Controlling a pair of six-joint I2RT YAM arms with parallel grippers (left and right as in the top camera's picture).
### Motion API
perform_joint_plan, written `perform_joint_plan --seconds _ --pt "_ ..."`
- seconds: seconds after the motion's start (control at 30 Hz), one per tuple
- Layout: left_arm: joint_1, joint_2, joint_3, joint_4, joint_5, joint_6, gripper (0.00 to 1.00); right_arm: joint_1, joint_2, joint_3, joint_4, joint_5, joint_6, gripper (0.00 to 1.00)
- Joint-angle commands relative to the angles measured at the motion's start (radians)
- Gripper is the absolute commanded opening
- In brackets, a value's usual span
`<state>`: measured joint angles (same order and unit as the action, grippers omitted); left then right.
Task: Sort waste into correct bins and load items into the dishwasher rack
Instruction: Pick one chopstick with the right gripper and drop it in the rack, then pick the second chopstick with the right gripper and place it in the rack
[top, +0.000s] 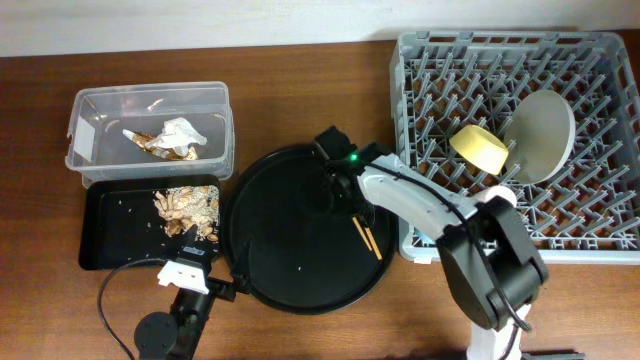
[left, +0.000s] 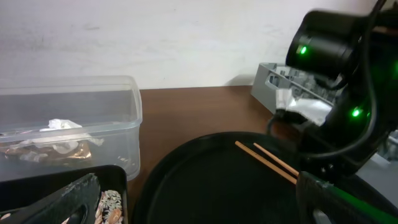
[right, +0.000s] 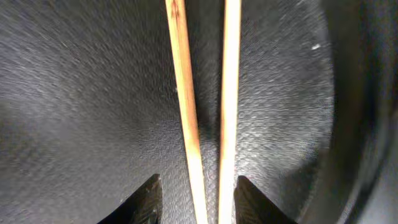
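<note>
Two wooden chopsticks lie side by side on the round black tray. My right gripper is low over their middle, open, with one finger on each side of the pair and gaps between the fingers and the sticks. The grey dishwasher rack holds the pale plate and the yellow bowl. The clear tub holds the white tissue and the brown fish scrap. The shallow black tray holds crumbly bits. My left gripper is open and empty. One cup is partly in view.
The left wrist view shows the tub, the chopsticks and the right arm standing over the round tray. The rack fills the table's right side; brown tabletop lies between tub and rack.
</note>
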<state>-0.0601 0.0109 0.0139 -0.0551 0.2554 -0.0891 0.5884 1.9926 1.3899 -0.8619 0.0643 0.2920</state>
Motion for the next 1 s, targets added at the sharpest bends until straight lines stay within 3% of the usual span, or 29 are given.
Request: perform_joint_plan --seconds 0.0,0.03,0.13,0.27,0.47,0.53,0.67,0.7,0.73,0.77,0.87,0.97 --pt "0.004 -0.006 -0.005 -0.001 0.011 0.016 0.99 0.001 0.045 -0.001 -0.002 -0.068 0.001 0.31" --pt "0.004 -0.006 -0.005 -0.001 0.011 0.016 0.99 0.002 0.058 -0.003 -0.013 -0.109 0.001 0.17" --pt "0.004 -0.006 -0.005 -0.001 0.011 0.016 0.99 0.008 0.061 -0.005 -0.044 -0.117 0.001 0.04" --pt "0.004 -0.006 -0.005 -0.001 0.011 0.016 0.99 0.006 -0.029 0.031 -0.125 -0.116 0.0 0.04" --pt "0.004 -0.006 -0.005 -0.001 0.011 0.016 0.99 -0.104 -0.426 0.115 -0.159 0.111 0.004 0.04" --pt "0.004 -0.006 -0.005 -0.001 0.011 0.016 0.99 -0.206 -0.429 0.111 -0.151 0.145 0.003 0.04" --pt "0.004 -0.006 -0.005 -0.001 0.011 0.016 0.99 -0.365 -0.264 0.095 -0.113 0.064 0.004 0.04" --pt "0.004 -0.006 -0.005 -0.001 0.011 0.016 0.99 -0.375 -0.238 0.095 -0.095 0.063 0.003 0.11" --pt "0.004 -0.006 -0.005 -0.001 0.011 0.016 0.99 -0.381 -0.222 0.095 -0.068 0.063 -0.011 0.33" --pt "0.004 -0.006 -0.005 -0.001 0.011 0.016 0.99 -0.378 -0.225 0.101 -0.069 0.059 -0.031 0.48" --pt "0.004 -0.006 -0.005 -0.001 0.011 0.016 0.99 -0.281 -0.295 0.131 -0.18 -0.032 -0.03 0.5" --pt "0.004 -0.006 -0.005 -0.001 0.011 0.016 0.99 -0.074 -0.286 0.08 -0.218 -0.045 -0.007 0.49"
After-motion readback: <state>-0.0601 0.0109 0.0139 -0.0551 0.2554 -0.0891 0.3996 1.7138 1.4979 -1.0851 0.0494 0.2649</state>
